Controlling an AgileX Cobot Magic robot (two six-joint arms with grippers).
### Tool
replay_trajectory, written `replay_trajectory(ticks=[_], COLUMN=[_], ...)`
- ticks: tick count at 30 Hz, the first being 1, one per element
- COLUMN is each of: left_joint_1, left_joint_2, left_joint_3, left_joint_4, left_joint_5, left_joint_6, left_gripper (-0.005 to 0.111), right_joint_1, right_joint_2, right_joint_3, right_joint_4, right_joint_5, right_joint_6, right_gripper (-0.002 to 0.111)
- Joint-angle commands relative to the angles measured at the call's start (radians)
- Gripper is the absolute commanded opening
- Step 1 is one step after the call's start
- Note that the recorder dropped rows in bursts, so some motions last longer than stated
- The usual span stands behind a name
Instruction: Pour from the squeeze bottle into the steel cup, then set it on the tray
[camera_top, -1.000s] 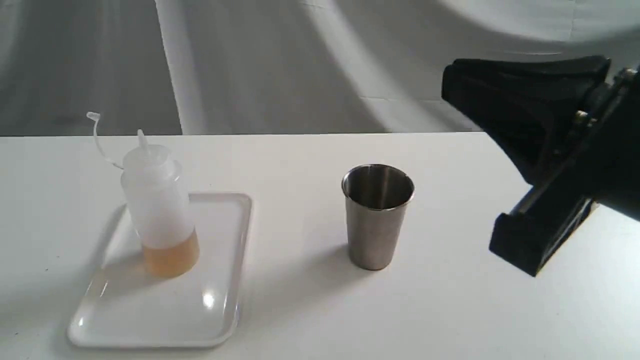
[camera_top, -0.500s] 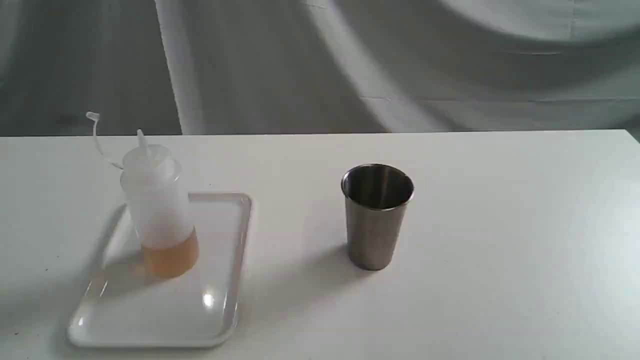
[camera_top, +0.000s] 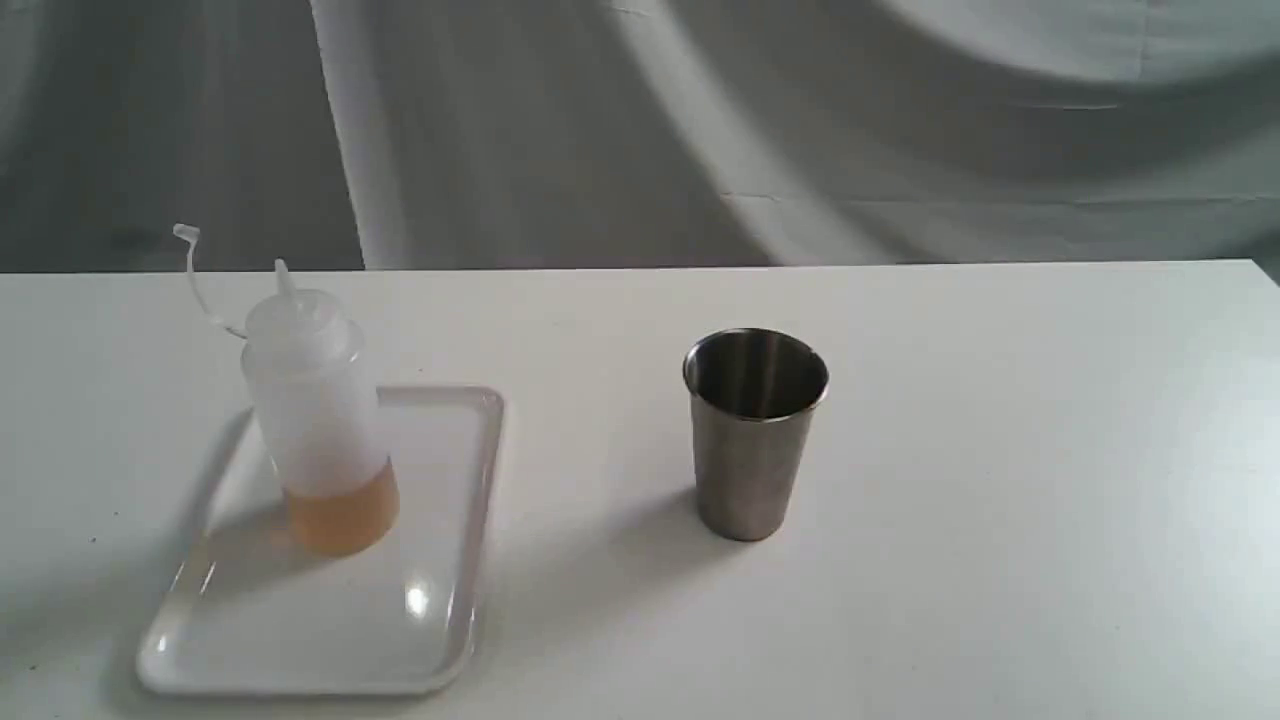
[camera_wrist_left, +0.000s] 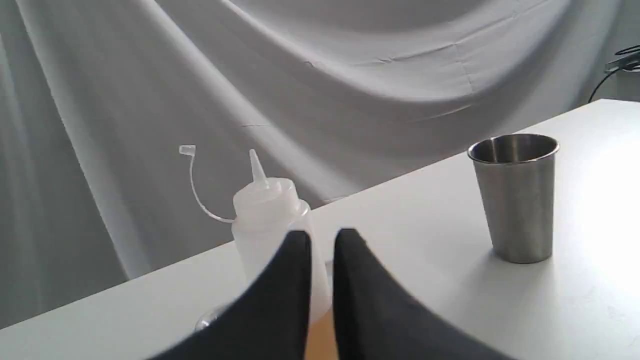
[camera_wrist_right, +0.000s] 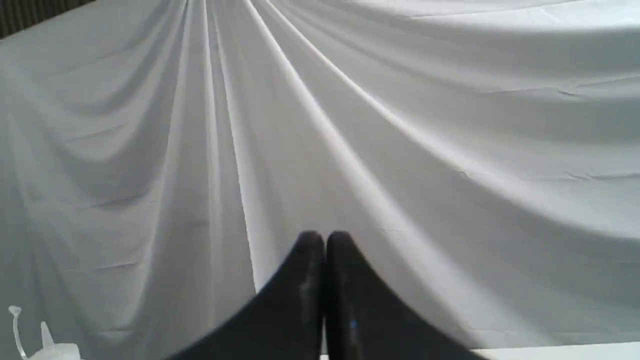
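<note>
Right arm gone from exterior view since a second ago. Bottle (camera_top: 318, 420) upright on tray (camera_top: 440, 620), unmoved; cup (camera_top: 755, 432) at 3 o'clock, well apart. Left gripper (camera_wrist_left: 322, 240) nearly closed, empty; right gripper (camera_wrist_right: 325, 242) closed, empty.

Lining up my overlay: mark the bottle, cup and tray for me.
bottle (camera_top: 312, 400), exterior view, mid body above the liquid
cup (camera_top: 750, 470), exterior view, outer wall
tray (camera_top: 330, 630), exterior view, bare floor near front

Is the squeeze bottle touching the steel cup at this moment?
Apart. The exterior view shows the squeeze bottle standing on the tray, with a wide stretch of bare table between it and the steel cup.
</note>
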Motion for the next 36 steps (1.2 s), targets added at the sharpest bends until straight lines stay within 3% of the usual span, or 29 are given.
replay_trajectory(ticks=[1,5,12,29,36], left_joint_1=[0.002,0.002,0.002,0.002,0.002], left_joint_2=[0.003,0.003,0.003,0.003,0.003], left_joint_3=[0.004,0.004,0.004,0.004,0.004], left_joint_4=[-0.002,-0.002,-0.002,-0.002,-0.002], left_joint_5=[-0.006,-0.006,-0.006,-0.006,-0.006], left_joint_6=[-0.003,-0.003,-0.003,-0.003,-0.003], left_gripper=[0.008,0.008,0.008,0.008,0.008], right_joint_1=[-0.007,-0.007,-0.022,-0.103,-0.103], right_joint_2=[-0.007,-0.007,-0.06,-0.166,-0.166], right_joint_3=[0.003,0.012,0.033,0.09,0.09], right_joint_4=[0.037,0.037,0.062,0.138,0.135], right_joint_5=[-0.015,-0.002,0.154,0.149,0.405], right_joint_6=[-0.003,-0.031,-0.261,-0.266,-0.39], right_gripper=[0.0,0.0,0.0,0.0,0.0])
